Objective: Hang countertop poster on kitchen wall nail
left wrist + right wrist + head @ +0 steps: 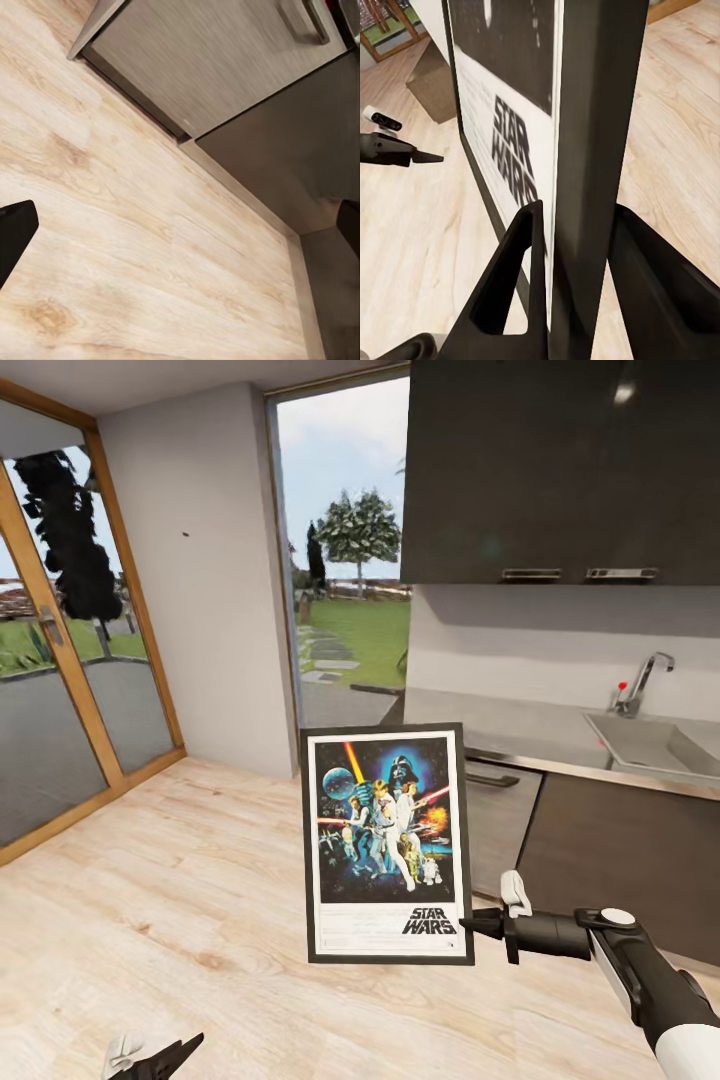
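My right gripper (468,923) has matt black plastic-looking fingers, clamping the poster (386,840) with its smooth black frame. Pale grained wood floor (200,900); smooth grey kitchen countertop (520,725), shiny metal front edge.

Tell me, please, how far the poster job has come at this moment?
Pickup looks done: the right gripper clamps the poster by its lower corner, upright above the floor, off the countertop. Left: carrying it to the nail on the pale wall and hanging it.

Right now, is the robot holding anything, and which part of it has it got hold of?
Yes. Its right hand is holding the poster upright by the lower right edge of the black frame, one finger on each face. The left hand holds nothing.
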Robot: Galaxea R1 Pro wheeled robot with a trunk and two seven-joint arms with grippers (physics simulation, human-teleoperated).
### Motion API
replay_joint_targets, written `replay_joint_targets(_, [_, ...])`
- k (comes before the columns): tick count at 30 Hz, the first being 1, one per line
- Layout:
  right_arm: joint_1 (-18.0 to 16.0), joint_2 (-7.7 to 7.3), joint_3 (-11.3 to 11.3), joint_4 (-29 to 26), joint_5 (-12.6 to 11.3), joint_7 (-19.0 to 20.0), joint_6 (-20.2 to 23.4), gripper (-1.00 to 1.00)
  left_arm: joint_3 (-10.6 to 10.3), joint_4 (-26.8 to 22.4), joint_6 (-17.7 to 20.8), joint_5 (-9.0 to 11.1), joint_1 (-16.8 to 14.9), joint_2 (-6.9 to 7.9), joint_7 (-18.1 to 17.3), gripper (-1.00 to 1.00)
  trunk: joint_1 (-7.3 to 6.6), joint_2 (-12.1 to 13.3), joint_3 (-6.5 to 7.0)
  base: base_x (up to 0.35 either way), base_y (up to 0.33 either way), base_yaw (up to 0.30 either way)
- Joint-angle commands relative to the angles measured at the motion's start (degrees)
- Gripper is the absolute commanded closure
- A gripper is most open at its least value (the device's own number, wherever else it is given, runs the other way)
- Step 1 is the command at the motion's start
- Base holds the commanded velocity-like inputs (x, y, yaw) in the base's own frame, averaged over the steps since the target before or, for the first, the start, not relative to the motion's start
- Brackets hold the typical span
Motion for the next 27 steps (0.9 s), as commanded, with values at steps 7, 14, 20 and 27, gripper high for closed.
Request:
replay_joint_targets(7, [-0.04, 0.01, -0.11, 0.12, -0.03, 0.43, 0.79, 1.00, -0.26, 0.04, -0.53, 0.19, -0.04, 0.00, -0.05, -1.00, -1.54, 2.78, 1.19, 0.000, 0.000, 0.001])
replay_joint_targets(14, [-0.04, 0.01, -0.17, 0.14, -0.09, 0.41, 0.79, 1.00, -0.26, 0.00, -0.52, 0.19, -0.04, 0.00, -0.05, -1.00, -3.08, 5.59, 2.45, 0.000, 0.000, 0.000])
replay_joint_targets(20, [-0.04, 0.01, -0.18, 0.16, -0.17, 0.38, 0.79, 1.00, -0.27, -0.01, -0.52, 0.19, -0.04, 0.00, -0.05, -1.00, -4.40, 7.99, 3.53, 0.000, 0.000, 0.000])
replay_joint_targets(27, [-0.04, 0.01, -0.18, 0.21, -0.20, 0.36, 0.79, 1.00, -0.29, -0.02, -0.52, 0.19, -0.04, 0.00, -0.05, -1.00, -5.93, 10.80, 4.78, 0.000, 0.000, 0.000])
